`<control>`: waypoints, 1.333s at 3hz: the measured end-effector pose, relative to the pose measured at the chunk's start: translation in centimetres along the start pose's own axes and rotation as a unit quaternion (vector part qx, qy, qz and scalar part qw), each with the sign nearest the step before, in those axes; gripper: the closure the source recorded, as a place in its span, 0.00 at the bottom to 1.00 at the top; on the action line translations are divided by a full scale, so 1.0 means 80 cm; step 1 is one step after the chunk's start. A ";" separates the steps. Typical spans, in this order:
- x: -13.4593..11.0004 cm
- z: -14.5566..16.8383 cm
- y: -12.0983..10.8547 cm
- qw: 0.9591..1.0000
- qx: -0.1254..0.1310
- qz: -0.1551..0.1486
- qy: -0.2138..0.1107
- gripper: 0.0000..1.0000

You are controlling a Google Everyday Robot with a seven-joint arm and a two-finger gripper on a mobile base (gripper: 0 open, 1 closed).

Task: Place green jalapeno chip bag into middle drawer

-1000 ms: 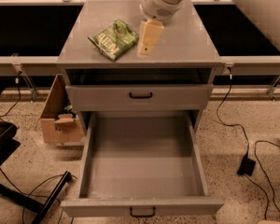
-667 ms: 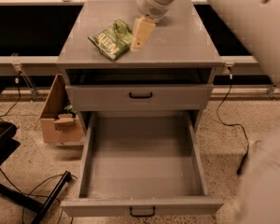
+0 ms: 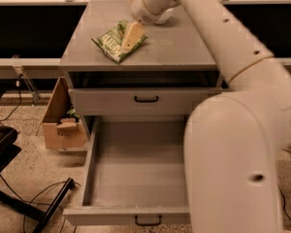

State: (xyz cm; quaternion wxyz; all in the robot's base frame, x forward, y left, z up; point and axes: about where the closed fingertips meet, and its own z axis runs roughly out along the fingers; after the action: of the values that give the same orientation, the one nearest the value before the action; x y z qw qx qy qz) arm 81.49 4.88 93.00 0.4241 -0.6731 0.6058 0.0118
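The gripper is low over the green jalapeno chip bag, which lies flat on the left part of the grey worktop; whether they touch cannot be told. Below, the upper drawer is closed and the middle drawer stands pulled out. The white arm covers the drawer's right side. A cardboard box sits on the floor, left of the cabinet.

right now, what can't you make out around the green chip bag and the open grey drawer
Camera view only:
- wide grey middle drawer: its right side is hidden behind the white robot arm.
- crinkled green jalapeno chip bag: its right edge is covered by the gripper over it; contact cannot be told.
- bag's white lettering: too small to read.
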 end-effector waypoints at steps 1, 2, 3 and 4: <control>-0.010 0.067 0.001 0.998 -0.024 0.028 -0.051 0.00; -0.011 0.098 0.010 0.996 -0.045 0.042 -0.058 0.00; -0.003 0.132 0.038 0.994 -0.087 0.060 -0.017 0.26; -0.003 0.132 0.038 0.994 -0.087 0.060 -0.017 0.57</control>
State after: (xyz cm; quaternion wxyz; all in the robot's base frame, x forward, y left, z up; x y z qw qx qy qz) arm 84.15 11.55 84.69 0.3733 -0.6694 0.6343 0.1013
